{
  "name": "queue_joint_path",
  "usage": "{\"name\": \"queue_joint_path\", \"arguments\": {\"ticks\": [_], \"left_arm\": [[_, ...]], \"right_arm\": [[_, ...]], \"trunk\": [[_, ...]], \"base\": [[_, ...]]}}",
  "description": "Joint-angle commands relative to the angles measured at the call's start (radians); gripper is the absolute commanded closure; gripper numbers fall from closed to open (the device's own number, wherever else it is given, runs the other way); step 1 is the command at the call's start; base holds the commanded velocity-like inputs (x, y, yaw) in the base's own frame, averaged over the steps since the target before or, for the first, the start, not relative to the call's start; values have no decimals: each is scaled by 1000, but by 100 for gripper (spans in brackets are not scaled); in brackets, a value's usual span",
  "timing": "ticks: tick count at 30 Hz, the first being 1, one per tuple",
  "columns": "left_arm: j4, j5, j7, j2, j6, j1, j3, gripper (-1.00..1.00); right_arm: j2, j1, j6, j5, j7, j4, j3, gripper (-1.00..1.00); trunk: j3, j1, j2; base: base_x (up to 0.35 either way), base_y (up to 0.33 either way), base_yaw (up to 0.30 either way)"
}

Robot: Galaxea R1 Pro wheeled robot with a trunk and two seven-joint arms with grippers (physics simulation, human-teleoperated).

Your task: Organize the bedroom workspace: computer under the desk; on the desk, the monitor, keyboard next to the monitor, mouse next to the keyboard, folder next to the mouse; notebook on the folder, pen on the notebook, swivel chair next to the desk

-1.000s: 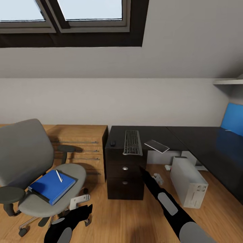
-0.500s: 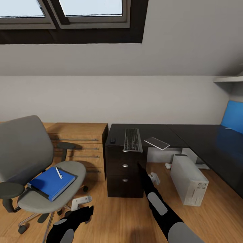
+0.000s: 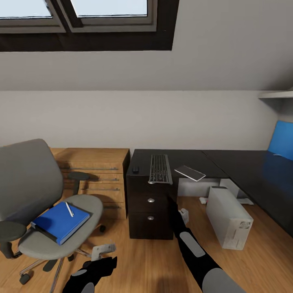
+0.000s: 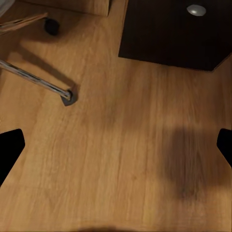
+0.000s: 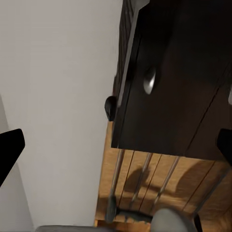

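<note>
Head view, left gripper [image 3: 103,249]: lowest in frame, over the wood floor [image 3: 134,260] in front of the swivel chair [image 3: 44,203]; holds nothing.
Left wrist view: black fingertips [image 4: 9,147] sit at opposite frame edges, spread wide over bare floor, near a chrome chair spoke [image 4: 38,82].
Right gripper [image 3: 184,214]: extended toward the black drawer unit [image 3: 150,211]; holds nothing.
Right wrist view: fingertips [image 5: 10,145] likewise wide apart, facing the drawer fronts and a round silver knob [image 5: 150,79].
Folder [image 3: 60,221]: blue, flat on the chair seat.
Pen [image 3: 69,209]: white, lying on the folder.
Computer [image 3: 228,217]: white tower on the floor, beside the drawer unit under the desk [image 3: 228,162].
Keyboard [image 3: 159,168]: on the desk above the drawers.
Mouse [image 3: 135,169]: just beside the keyboard, toward the chair.
Notebook [image 3: 189,173]: tilted at the desk edge, on the keyboard's other side.
Skylight [image 3: 81,20]: farthest, in the sloped ceiling.
</note>
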Motion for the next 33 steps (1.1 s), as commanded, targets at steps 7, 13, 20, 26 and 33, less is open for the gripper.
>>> {"name": "queue_joint_path", "arguments": {"ticks": [7, 13, 20, 26, 33], "left_arm": [[2, 9, 10, -12, 0, -1, -3, -100], [3, 8, 10, -14, -2, -1, -4, -100], [3, 9, 10, -15, -2, -1, -10, -100], [3, 9, 10, -15, -1, -1, -19, -100], [3, 8, 12, -14, -1, -1, -38, -100]], "right_arm": [[-1, -1, -7, -4, 7, 2, 6, -100], [-1, -1, -7, -3, 5, 2, 6, -100], [-1, -1, -6, -4, 2, 5, 5, -100], [-3, -1, -5, -5, 1, 5, 3, -100], [-4, -1, -4, -5, -4, 5, 3, -100]], "trunk": [[-1, 0, 0], [-1, 0, 0], [-1, 0, 0], [-1, 0, 0], [-1, 0, 0]], "base": [[165, 0, 0], [207, 0, 0], [125, 10, 0], [145, 54, 0], [167, 42, 0]]}}
